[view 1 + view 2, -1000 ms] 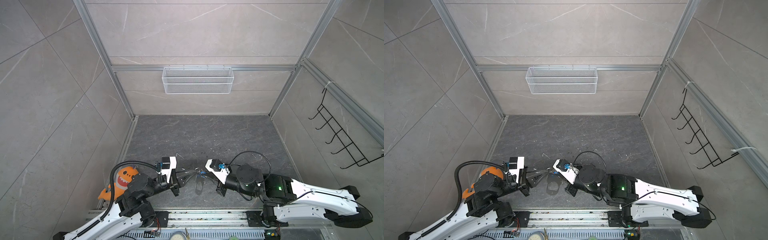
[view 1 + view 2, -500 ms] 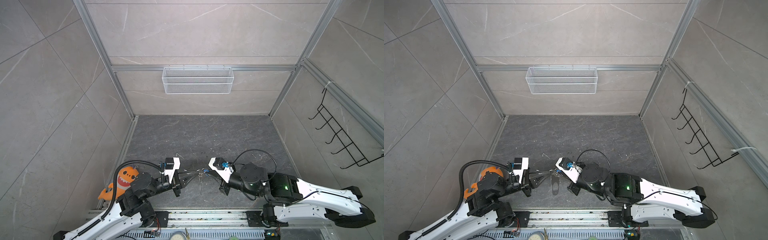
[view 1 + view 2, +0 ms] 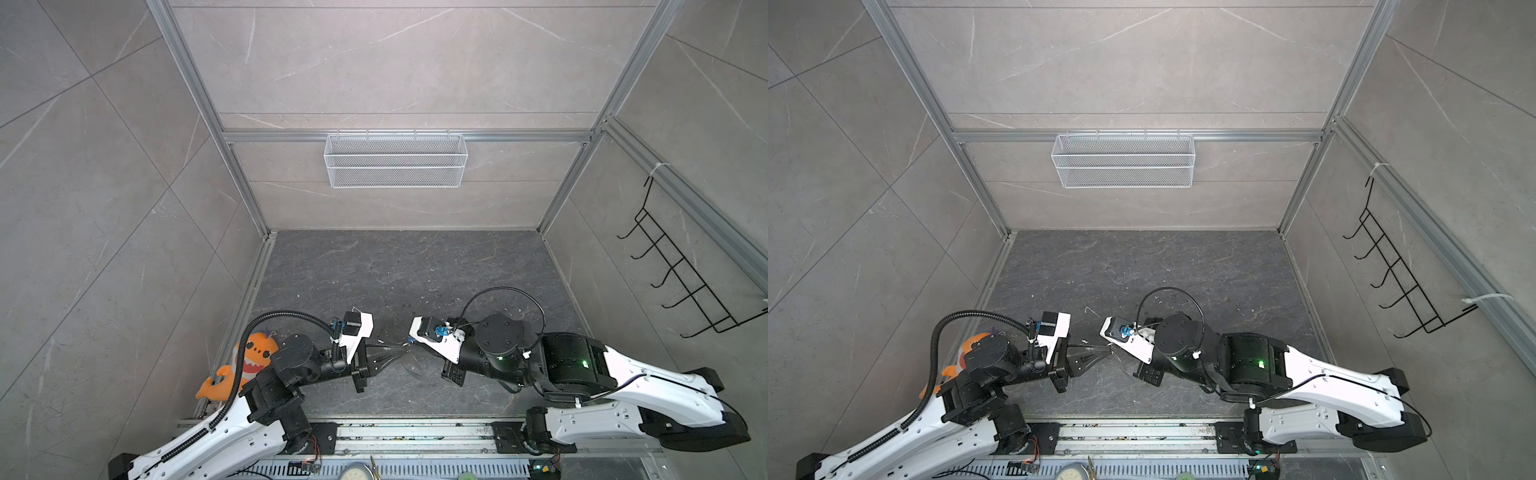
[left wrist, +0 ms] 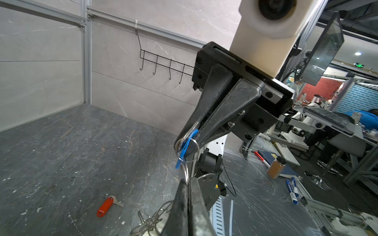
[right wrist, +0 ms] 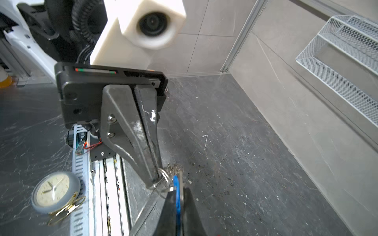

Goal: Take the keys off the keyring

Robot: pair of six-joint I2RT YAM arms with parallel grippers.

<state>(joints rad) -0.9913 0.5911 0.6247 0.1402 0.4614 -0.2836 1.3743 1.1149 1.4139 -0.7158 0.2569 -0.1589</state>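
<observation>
— From the left wrist camera: what's clamped?
— Left gripper (image 4: 188, 181) is pinched shut on a thin wire ring (image 4: 185, 170). Right gripper (image 4: 193, 133) is closed on the blue-tagged key (image 4: 184, 152). The grey plate just behind the left fingers looks to be the keyring (image 4: 206, 185); it's half hidden, so I'm not certain. Its chain (image 4: 150, 221) droops beneath. Red-tagged key (image 4: 105, 205) lies alone on the floor (image 4: 61, 143), well apart, already off.
— Right wrist camera?
— Blue tag (image 5: 177, 201) sits edge-on between the right fingers, its long axis running along them. The left tips (image 5: 156, 180) grip the ring just beside it, with the chain bunched (image 5: 173, 167) close behind.
— Top views?
— Fingertips nearly meet. Left gripper (image 3: 401, 352) points to 3 o'clock. Right gripper (image 3: 412, 341) sits at its 2 o'clock and points back between 9 and 10.
— So the move?
— My read: separation runs along the 9–3 line. The right arm has the key, so it draws toward 3 while the left anchors the ring.
</observation>
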